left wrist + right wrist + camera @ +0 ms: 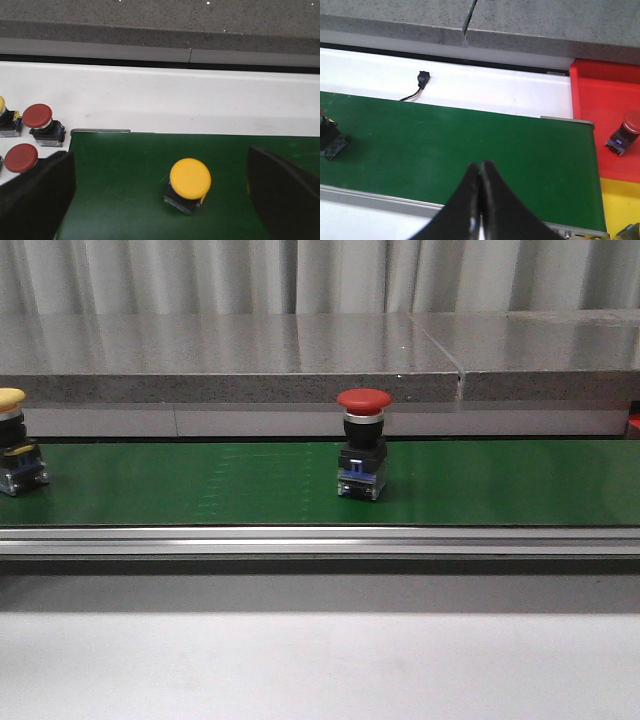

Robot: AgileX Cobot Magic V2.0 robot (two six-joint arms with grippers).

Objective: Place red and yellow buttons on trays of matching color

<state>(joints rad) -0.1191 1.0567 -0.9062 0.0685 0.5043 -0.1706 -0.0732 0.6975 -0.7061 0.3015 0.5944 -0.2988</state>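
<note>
A red button (pixel 363 445) stands upright on the green belt (pixel 220 485) near the middle. A yellow button (pixel 14 445) stands on the belt at the far left edge of the front view. In the left wrist view the yellow button (pixel 189 181) sits between the wide-open fingers (pixel 35 200) of my left gripper (pixel 160 200), untouched. My right gripper (pixel 480 172) is shut and empty above the belt; the red button (pixel 329 137) shows at that view's edge. A red tray (pixel 602 105) holds one red button (pixel 626 131); a yellow tray (pixel 619 205) lies beside it. Neither gripper shows in the front view.
Two red buttons (pixel 37 120) (pixel 20 157) and part of a yellow one (pixel 2 117) stand on the white surface beside the belt's end. A black connector with a wire (pixel 421 80) lies behind the belt. A grey stone ledge (pixel 300 360) runs along the back.
</note>
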